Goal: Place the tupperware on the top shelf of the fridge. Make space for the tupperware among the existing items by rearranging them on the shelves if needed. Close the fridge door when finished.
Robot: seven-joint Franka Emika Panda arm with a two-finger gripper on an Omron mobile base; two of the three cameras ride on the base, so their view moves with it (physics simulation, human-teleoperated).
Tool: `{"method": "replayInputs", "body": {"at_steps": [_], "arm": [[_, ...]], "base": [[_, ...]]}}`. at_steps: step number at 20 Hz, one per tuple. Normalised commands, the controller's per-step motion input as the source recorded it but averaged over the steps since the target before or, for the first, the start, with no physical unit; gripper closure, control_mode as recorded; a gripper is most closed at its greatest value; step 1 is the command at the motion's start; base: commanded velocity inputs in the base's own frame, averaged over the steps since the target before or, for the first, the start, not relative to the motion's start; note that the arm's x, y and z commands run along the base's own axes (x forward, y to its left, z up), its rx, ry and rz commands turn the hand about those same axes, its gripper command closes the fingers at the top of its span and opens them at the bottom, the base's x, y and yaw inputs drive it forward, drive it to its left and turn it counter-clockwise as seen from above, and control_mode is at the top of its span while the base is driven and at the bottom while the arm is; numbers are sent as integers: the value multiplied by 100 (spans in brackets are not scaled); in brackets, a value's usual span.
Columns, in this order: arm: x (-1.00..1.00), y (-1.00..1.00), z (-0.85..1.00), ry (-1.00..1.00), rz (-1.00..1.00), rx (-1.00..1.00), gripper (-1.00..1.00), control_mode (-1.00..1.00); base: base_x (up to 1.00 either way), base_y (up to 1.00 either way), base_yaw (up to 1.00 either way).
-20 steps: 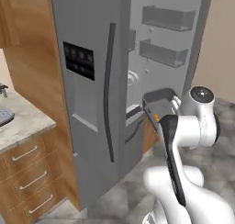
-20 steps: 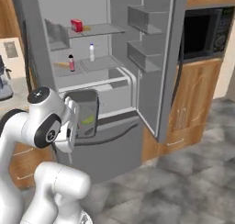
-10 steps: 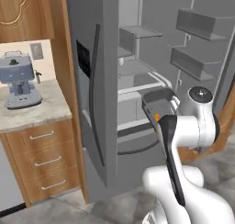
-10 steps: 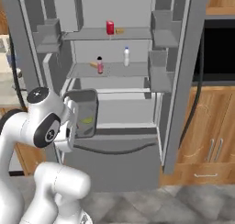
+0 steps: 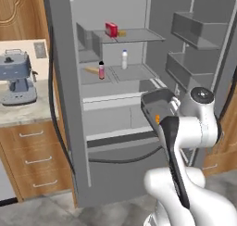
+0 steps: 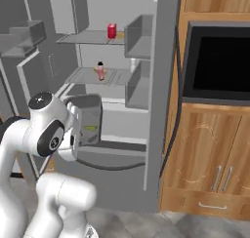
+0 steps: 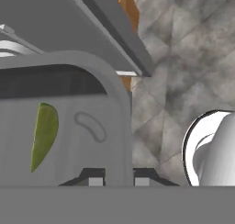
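We are in the carrying step: the small dark grey rectangular plastic tupperware [image 5: 159,104] is held up in front of the open tall grey fridge [image 5: 115,141], below the level of its shelves and not yet inside. In the hand view the two dark fingers [image 7: 96,178] stand on either side of the wall of the tub, closed on it, so we judge that the gripper [image 7: 118,179] has a firm hold of the rim.

The thin pale grey top shelf [image 5: 139,35] already carries a small red box [image 5: 110,29] and, just beside it, a small yellowish piece [image 5: 121,33]. The right part of this shelf looks free, so we think no rearranging is needed. The shelf below carries a small white bottle [image 5: 124,59] and a small pink bottle with a dark cap.

The next move calls for a lift of the tub up to the top shelf and then a reach forward, keeping it level and away from the red box.

The tub is lidless, with rounded corners. We see a green piece [image 7: 44,133] inside and an orange one [image 5: 158,120].
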Motion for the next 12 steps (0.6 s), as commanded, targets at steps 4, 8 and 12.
{"method": "replayInputs", "body": {"at_steps": [4,8,12], "arm": [[0,0,0,0,0,0,100,100],[0,0,0,0,0,0,100,100],[0,0,0,0,0,0,100,100]], "base": [[80,0,0],[84,0,0],[68,0,-1]]}}
